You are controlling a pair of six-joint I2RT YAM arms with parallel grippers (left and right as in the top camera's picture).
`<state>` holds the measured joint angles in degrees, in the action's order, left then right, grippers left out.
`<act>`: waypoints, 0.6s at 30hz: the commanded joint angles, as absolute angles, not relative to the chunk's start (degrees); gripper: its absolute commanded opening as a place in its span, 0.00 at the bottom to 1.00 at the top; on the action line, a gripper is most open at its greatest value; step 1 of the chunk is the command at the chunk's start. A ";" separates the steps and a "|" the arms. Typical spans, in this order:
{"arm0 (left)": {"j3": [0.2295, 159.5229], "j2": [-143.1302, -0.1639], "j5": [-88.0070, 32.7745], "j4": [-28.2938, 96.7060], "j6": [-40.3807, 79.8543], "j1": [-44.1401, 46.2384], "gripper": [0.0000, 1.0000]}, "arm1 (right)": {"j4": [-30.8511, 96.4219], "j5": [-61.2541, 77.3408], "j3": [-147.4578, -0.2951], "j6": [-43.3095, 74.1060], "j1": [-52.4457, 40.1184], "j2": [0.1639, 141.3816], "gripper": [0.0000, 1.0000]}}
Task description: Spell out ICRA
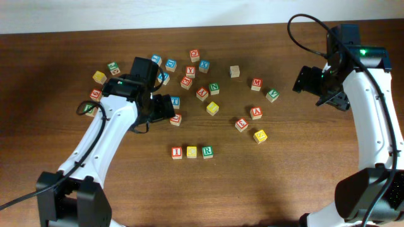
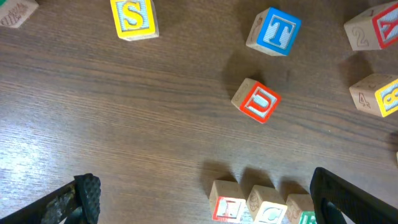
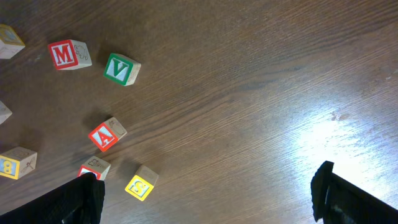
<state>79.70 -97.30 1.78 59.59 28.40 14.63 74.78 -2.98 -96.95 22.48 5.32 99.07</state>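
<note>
An I block (image 1: pixel 177 152), C block (image 1: pixel 192 152) and R block (image 1: pixel 207 152) are being shown side by side on the worktop (image 1: pixel 290 183). The red A block (image 1: pixel 255 113) is being seen apart, farther back and rightward. The left claw (image 2: pixel 204 186) and right claw (image 3: pixel 208 180) are being held spread, empty.

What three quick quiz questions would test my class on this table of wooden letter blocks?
1. True or false: the red wooden A block already sits in the bottom row of three wooden blocks.
2. The blue wooden block near the red wooden U block shows: a) T b) S c) K
3. Fill in: the green wooden block beside the red wooden M block shows __.
Key: 1 false; 2 a; 3 V.
</note>
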 commanded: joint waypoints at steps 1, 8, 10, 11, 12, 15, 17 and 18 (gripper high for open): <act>79.55 -97.82 4.19 59.20 29.28 14.46 0.99 | 74.76 -2.83 -97.69 22.52 5.32 98.74 0.98; 79.55 -97.82 4.54 59.81 28.67 14.46 0.99 | 74.76 -2.83 -97.69 22.52 5.32 98.74 0.98; 79.55 -97.82 4.45 60.64 28.67 14.46 0.99 | 74.76 -2.83 -97.69 22.52 5.32 98.74 0.98; 79.55 -97.84 3.77 61.76 28.69 14.46 0.99 | 74.76 -2.83 -97.69 22.52 5.32 98.74 0.98; 79.55 -97.82 3.11 62.57 28.69 14.48 0.99 | 74.76 -2.83 -97.69 22.52 5.32 98.74 0.98; 79.55 -97.84 2.35 63.55 28.69 14.57 0.99 | 74.76 -2.83 -97.69 22.52 5.32 98.74 0.98; 79.55 -97.84 2.24 64.60 28.67 14.57 0.99 | 74.76 -2.83 -97.69 22.52 5.32 98.74 0.98; 79.53 -97.82 1.43 65.63 28.67 14.57 0.99 | 74.76 -2.83 -97.69 22.52 5.32 98.74 0.98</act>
